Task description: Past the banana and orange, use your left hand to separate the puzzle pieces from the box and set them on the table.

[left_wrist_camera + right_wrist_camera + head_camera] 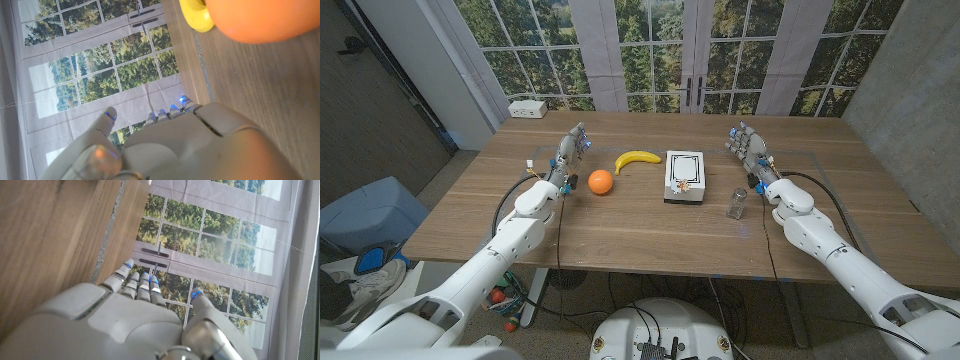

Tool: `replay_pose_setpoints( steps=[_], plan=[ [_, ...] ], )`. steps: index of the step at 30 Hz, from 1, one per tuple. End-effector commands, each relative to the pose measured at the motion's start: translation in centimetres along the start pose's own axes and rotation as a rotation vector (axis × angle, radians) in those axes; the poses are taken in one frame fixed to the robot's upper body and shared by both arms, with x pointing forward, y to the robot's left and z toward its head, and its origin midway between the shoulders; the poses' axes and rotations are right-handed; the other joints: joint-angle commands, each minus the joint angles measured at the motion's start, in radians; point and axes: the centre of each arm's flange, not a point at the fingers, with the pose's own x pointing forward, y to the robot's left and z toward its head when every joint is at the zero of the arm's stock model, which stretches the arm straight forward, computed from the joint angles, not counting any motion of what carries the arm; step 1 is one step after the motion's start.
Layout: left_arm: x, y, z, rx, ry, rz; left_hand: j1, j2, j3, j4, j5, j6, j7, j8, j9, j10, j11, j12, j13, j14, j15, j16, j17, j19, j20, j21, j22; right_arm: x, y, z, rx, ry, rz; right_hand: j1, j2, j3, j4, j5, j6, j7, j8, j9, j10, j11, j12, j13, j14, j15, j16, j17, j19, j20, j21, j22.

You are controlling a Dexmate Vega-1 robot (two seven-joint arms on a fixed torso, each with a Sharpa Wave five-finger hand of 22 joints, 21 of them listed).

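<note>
A white puzzle box [684, 177] with a black-framed lid lies in the middle of the wooden table [650, 235]. To its left sit a yellow banana [637, 159] and an orange [601, 181]. My left hand [568, 152] is held above the table left of the orange, fingers apart and pointing away, holding nothing. The left wrist view shows this hand [170, 145] with the orange [260, 20] and banana tip [195, 15] close by. My right hand [748, 146] is held right of the box, fingers apart, empty; its back [135, 320] is seen in the right wrist view.
A small clear glass shaker [737, 204] stands right of the box, near my right forearm. A white power strip [528, 108] lies at the table's far left corner. Windows with trees run behind the table. A blue bin [365, 215] stands on the floor at left.
</note>
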Motion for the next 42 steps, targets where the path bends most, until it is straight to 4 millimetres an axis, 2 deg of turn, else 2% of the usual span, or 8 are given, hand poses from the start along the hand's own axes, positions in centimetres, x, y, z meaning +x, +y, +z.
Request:
replay_pose_setpoints(
  steps=[1,11,26,30,35,42],
  plan=[
    [0.7,-0.3,0.6,0.040,-0.022,-0.009,0.000,0.045,0.007,-0.003,0.006,-0.072,0.000,0.007,0.005,-0.151,-0.003,0.010,0.001,-0.116,-0.037,0.007,0.003,-0.001,-0.011,0.006,0.001,0.2,0.1,-0.1,-0.011,-0.007,0.004,0.010,0.011,0.005,-0.003,0.007,0.009,0.000,0.006,0.005,0.009,0.000,0.005,0.000,-0.003,-0.007,0.005,0.000,0.006,-0.003,0.004,0.002],
    [0.3,-0.6,1.3,0.118,-0.050,0.001,0.004,0.041,0.008,-0.013,0.005,-0.060,-0.005,0.010,0.005,-0.133,-0.008,0.015,0.001,-0.100,-0.039,0.010,0.001,0.014,-0.010,0.006,0.001,-0.3,0.8,0.4,-0.025,-0.040,0.007,0.013,0.012,0.005,-0.010,0.007,0.012,0.000,0.007,0.005,0.013,-0.001,0.007,-0.004,0.002,-0.004,0.007,-0.008,0.010,0.000,0.004,0.002],
    [0.3,-2.0,2.1,0.272,-0.082,-0.011,0.021,0.030,0.010,-0.047,0.001,-0.033,-0.014,0.015,0.005,-0.103,-0.012,0.019,0.000,-0.073,-0.042,0.012,-0.002,0.042,-0.006,0.005,-0.001,-1.6,0.9,1.5,-0.101,-0.059,-0.012,0.021,0.018,0.004,-0.026,0.005,0.033,-0.001,0.012,0.005,0.029,-0.003,0.011,-0.012,0.025,0.000,0.016,-0.023,0.036,0.005,0.012,0.002],
    [0.4,-2.4,2.1,0.301,-0.099,-0.018,0.033,0.028,0.013,-0.067,-0.002,-0.002,-0.032,0.022,0.005,-0.085,-0.016,0.021,0.000,-0.060,-0.043,0.012,-0.002,0.059,-0.008,0.004,-0.002,-1.9,0.9,1.6,-0.119,-0.071,-0.031,0.024,0.019,0.004,-0.030,0.005,0.035,-0.002,0.013,0.005,0.034,-0.004,0.012,-0.013,0.030,-0.001,0.018,-0.026,0.041,0.003,0.012,0.002],
    [0.3,-3.0,2.3,0.374,-0.095,-0.005,0.058,0.019,0.018,-0.109,-0.010,0.027,-0.044,0.024,0.005,-0.053,-0.023,0.025,0.000,-0.030,-0.051,0.014,-0.003,0.093,-0.009,0.005,-0.003,-2.1,1.0,1.8,-0.131,-0.072,-0.039,0.033,0.023,0.009,-0.040,0.005,0.042,-0.004,0.014,0.005,0.039,-0.005,0.013,-0.016,0.034,-0.002,0.018,-0.033,0.043,0.003,0.011,0.002],
    [0.2,-3.8,3.2,0.480,-0.136,-0.015,0.076,0.017,0.023,-0.137,-0.015,0.039,-0.053,0.023,0.005,-0.039,-0.025,0.024,0.000,-0.017,-0.056,0.013,-0.003,0.108,-0.010,0.002,-0.004,-2.5,1.2,2.1,-0.148,-0.081,-0.046,0.043,0.026,0.013,-0.051,0.005,0.047,-0.005,0.014,0.005,0.045,-0.006,0.014,-0.018,0.039,-0.002,0.019,-0.040,0.047,0.005,0.011,0.002]
  ],
)
